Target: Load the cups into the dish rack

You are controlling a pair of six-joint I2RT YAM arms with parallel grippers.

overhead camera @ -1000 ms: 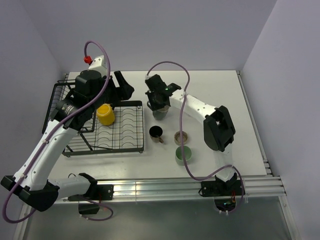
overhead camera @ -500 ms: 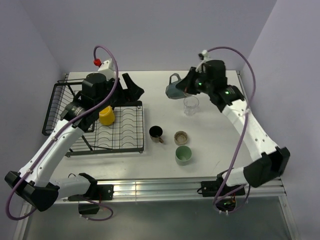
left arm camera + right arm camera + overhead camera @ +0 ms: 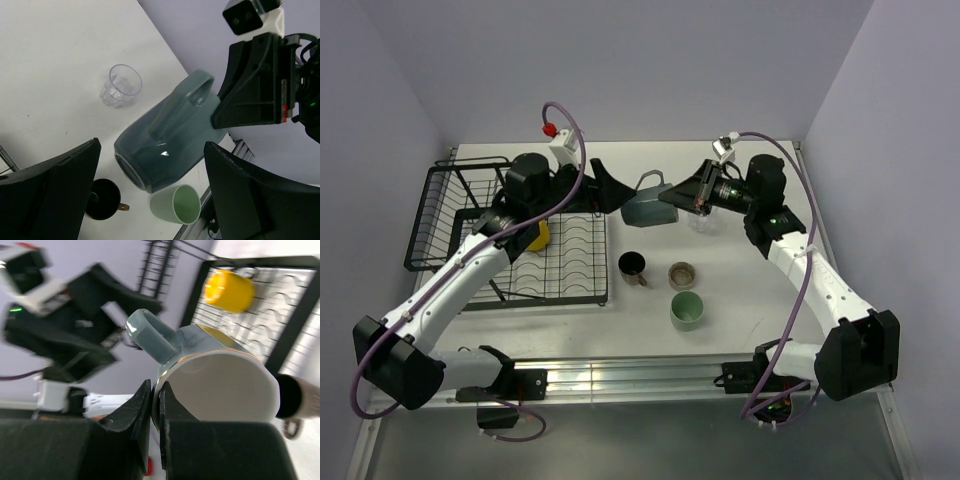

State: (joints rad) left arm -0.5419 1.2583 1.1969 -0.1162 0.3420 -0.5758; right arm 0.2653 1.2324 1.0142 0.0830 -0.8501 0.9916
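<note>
Right wrist view: your right gripper [image 3: 156,390] pinches only the rim of the glossy grey ceramic mug [image 3: 220,385], which may slip short of your spread-open left gripper [image 3: 152,144].

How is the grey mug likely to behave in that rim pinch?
Probably slippery: the grey mug looks glossy. Likely to pivot, since the right hand pinches only one spot of its rim while the body juts sideways.

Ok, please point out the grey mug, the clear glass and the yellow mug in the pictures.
grey mug [image 3: 645,208]: top external view, on its outer side wall.
clear glass [image 3: 120,86]: left wrist view, on its ribbed wall.
yellow mug [image 3: 230,290]: right wrist view, on its side.
</note>
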